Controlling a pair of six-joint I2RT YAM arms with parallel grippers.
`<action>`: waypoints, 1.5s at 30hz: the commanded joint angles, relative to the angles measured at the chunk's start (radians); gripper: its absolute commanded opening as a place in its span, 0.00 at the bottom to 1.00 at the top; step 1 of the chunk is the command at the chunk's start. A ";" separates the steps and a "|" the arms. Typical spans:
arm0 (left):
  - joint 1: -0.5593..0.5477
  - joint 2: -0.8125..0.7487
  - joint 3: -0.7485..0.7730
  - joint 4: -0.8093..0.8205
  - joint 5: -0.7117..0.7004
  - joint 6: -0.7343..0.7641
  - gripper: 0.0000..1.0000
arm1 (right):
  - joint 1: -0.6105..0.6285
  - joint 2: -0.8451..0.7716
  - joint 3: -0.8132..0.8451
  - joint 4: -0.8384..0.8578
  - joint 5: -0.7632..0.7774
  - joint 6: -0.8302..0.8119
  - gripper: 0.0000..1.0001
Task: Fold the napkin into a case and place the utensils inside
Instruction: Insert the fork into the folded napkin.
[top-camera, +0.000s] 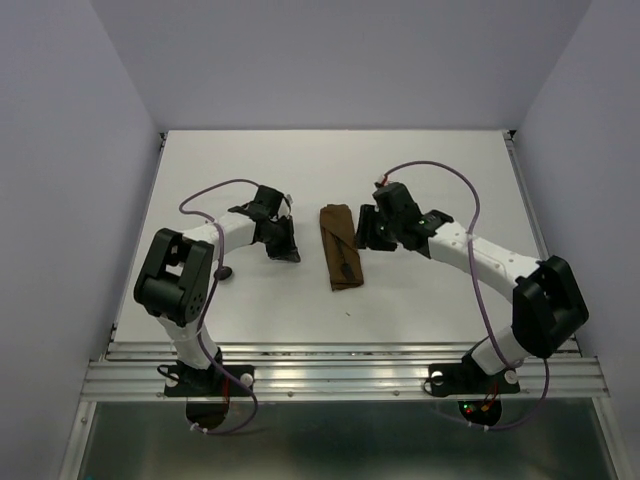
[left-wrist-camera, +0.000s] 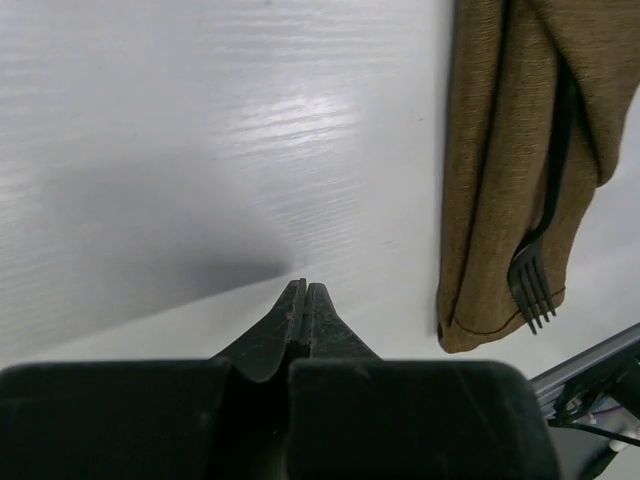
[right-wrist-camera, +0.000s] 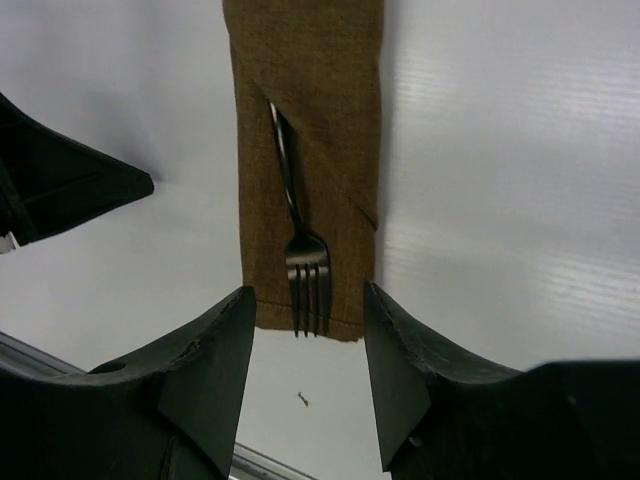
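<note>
Now fork (right-wrist-camera: 303, 262) is lying in case (right-wrist-camera: 305, 120); left pincer (left-wrist-camera: 303, 292) shut, empty; right pincer (right-wrist-camera: 307, 300) hovering half-open, empty (heading to fork and case next).

Bright, even overhead light on the white table (top-camera: 430, 170), shadows faint in the top view. Left wrist view: glare streaks at twelve o'clock, broad grey shadow at nine. The left gripper (left-wrist-camera: 303, 290) looms black, soft-edged; the case (right-wrist-camera: 310, 100) weave reads crisp.

White worktop (top-camera: 440, 160), matte, faintly grained, boxed in by pale walls (top-camera: 60, 120). Ribbed metal rail (top-camera: 340, 375) along near edge. Tiny dark speck (right-wrist-camera: 302, 399) lying on bare surface.
</note>
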 joint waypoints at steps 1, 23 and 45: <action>-0.029 0.023 0.087 0.015 0.023 0.005 0.00 | 0.047 0.111 0.169 -0.085 0.078 -0.129 0.52; 0.012 0.301 0.500 -0.009 0.057 -0.036 0.00 | 0.123 0.415 0.334 -0.120 0.103 -0.121 0.40; 0.011 0.273 0.330 0.100 0.084 -0.070 0.00 | 0.123 0.395 0.339 -0.085 0.126 0.043 0.01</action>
